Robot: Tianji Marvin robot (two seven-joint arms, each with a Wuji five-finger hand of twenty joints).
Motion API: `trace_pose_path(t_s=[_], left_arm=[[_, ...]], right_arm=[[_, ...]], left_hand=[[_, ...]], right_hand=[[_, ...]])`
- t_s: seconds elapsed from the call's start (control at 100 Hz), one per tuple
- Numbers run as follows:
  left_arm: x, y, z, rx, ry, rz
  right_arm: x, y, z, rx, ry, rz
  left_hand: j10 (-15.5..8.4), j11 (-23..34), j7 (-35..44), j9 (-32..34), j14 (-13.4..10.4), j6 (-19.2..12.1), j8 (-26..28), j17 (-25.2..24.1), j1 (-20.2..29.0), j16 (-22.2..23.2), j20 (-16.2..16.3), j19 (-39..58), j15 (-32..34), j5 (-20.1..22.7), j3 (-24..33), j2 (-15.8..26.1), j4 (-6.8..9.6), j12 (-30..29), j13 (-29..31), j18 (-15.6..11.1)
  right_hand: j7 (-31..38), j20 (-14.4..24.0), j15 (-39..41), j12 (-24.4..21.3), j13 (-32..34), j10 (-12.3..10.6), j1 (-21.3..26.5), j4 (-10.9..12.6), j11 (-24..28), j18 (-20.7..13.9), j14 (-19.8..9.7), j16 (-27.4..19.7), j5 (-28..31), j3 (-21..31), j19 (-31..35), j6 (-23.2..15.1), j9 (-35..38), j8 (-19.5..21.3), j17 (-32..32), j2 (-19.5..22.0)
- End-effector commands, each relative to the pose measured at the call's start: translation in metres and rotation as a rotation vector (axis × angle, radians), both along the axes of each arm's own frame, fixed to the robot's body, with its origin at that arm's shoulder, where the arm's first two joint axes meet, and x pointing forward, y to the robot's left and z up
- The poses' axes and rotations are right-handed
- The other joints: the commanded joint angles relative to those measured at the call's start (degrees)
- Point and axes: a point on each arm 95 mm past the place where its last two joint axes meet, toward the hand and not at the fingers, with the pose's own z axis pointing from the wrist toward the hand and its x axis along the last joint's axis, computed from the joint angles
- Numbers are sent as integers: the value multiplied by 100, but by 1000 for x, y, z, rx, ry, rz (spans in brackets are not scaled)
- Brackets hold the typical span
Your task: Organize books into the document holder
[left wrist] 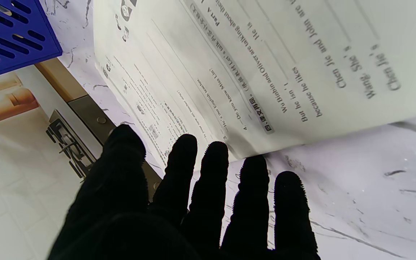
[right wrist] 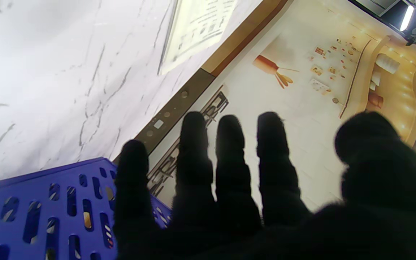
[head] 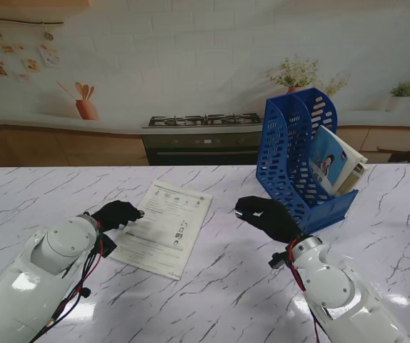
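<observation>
A thin white printed booklet [head: 164,225] lies flat on the marble table, left of centre; its text fills the left wrist view [left wrist: 251,65]. My left hand [head: 116,214], in a black glove, rests at the booklet's left edge with fingers [left wrist: 211,169] spread, holding nothing. The blue perforated document holder [head: 298,153] stands upright at the right rear, with one blue-covered book [head: 333,163] leaning in its rightmost slot. My right hand [head: 268,216] hovers just left of the holder's front corner, fingers [right wrist: 229,144] extended and apart, empty. The holder's wall [right wrist: 42,209] shows in the right wrist view.
The marble table [head: 212,286] ends at its far edge against a printed kitchen backdrop with a stove [head: 201,121] and potted plants [head: 301,75]. Both white forearms rise from the near corners.
</observation>
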Motion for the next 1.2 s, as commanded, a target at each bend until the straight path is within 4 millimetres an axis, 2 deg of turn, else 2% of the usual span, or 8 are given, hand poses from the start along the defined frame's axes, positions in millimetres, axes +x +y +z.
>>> trace_pose_path(t_s=[0.0, 0.47, 0.61, 0.76, 0.95, 1.03, 1.13, 1.19], left_arm=[[-10, -11, -17, -30, 39, -48], [-33, -55, -19, -111, 27, -233], [-42, -68, -17, -151, 19, -273], [-50, -75, -11, -189, 7, -293], [-45, -68, 0, -180, -56, -225], [-38, -65, 4, -180, -91, -178], [-27, -63, 7, -184, -119, -129], [-19, -62, 7, -177, -126, -115]], right_arm=[[-3, 3, -2, 8, 11, 6], [0, -3, -13, -44, 128, 46], [2, 0, -18, -62, 156, 76], [5, 6, -24, -86, 171, 116], [12, 15, -30, -108, 165, 161], [15, 20, -32, -110, 156, 171], [18, 27, -34, -111, 156, 203], [20, 30, -36, -112, 164, 229]], left_hand=[[40, 92, 140, 178, 325, 1, 113, 42, -38, 64, 19, 65, 137, 147, 87, 44, 182, 100, 214, -108], [149, 291, 542, 769, 331, 59, 120, 232, 37, 241, 242, 487, 520, 634, 163, -46, 134, 151, 643, -51], [138, 309, 613, 830, 339, 27, 103, 242, 44, 258, 260, 507, 544, 673, 163, -36, 126, 160, 678, -38], [72, 275, 590, 751, 333, -59, 65, 256, 10, 275, 285, 543, 559, 584, 121, -24, 121, 157, 674, -11], [-41, 75, 174, 298, 301, -202, -75, 111, -23, 260, 206, 348, 401, 242, -32, 39, 140, 119, 434, -16], [-42, 54, 100, 242, 284, -198, -93, 91, -9, 253, 193, 322, 364, 215, -44, 34, 149, 116, 382, -26], [-3, -62, -111, -9, 212, -193, -139, -2, -25, 191, 129, 198, 189, 138, -79, 87, 175, 75, 177, -63], [8, -75, -170, -34, 172, -168, -143, -4, -30, 145, 102, 157, 109, 141, -86, 111, 185, 67, 148, -87]], right_hand=[[-46, -77, 3, -3, -79, -48, 78, 214, -1, 41, -38, 20, 61, -114, -36, -3, -83, 97, -76, 134], [-95, -82, -72, -66, -136, 7, 197, 232, -83, 75, 37, -31, 49, -258, -43, 79, -111, 59, -112, 225], [-138, -156, -319, -312, 6, 26, 298, 246, -340, -4, 4, -208, 165, -387, -124, 165, 92, -24, -78, 233], [-260, -727, -789, -911, 74, 43, 353, 237, -780, -444, -196, -699, 403, -416, -235, 359, 387, -325, -59, 254], [-441, -1994, -990, -1483, -150, 100, 625, 207, -1039, -1406, -321, -1485, 417, -399, -107, 483, 327, -822, -155, 456], [-445, -2122, -965, -1558, -234, 105, 746, 211, -1031, -1777, -350, -1577, 424, -305, -72, 495, 288, -872, -209, 553], [-74, -2366, -886, -1813, -301, 59, 1089, -89, -865, -2141, -419, -1680, 334, -129, -111, 469, 243, -1385, -280, 626], [79, -2418, -897, -1852, -313, 39, 1220, -151, -809, -2281, -451, -1686, 285, -68, -187, 467, 223, -1546, -342, 721]])
